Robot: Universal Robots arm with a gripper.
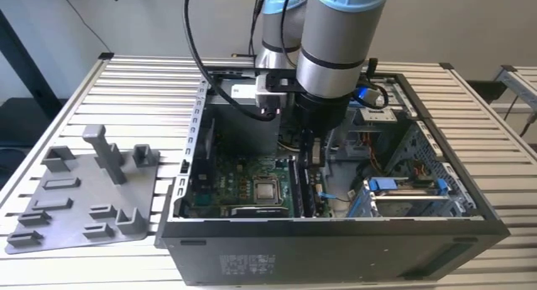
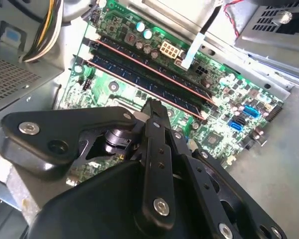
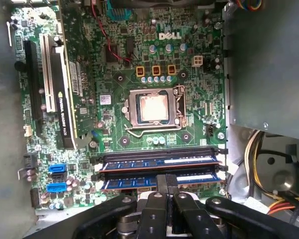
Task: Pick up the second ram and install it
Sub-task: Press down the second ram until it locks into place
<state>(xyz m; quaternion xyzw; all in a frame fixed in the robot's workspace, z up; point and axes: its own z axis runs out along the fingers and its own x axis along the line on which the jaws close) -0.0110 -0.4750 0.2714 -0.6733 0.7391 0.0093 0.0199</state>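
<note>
Black pincer (image 3: 165, 185) reaches down inside the open computer case (image 1: 336, 239) on the table (image 1: 143, 82), fingers together just above the second ram (image 3: 159, 179) seated in its slot on the green motherboard (image 3: 139, 64); another stick (image 3: 159, 162) sits parallel alongside it.

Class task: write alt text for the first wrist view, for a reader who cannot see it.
The black pincer hangs over two RAM sticks seated side by side in slots on a green motherboard. A silver processor sits at the board's centre.
</note>
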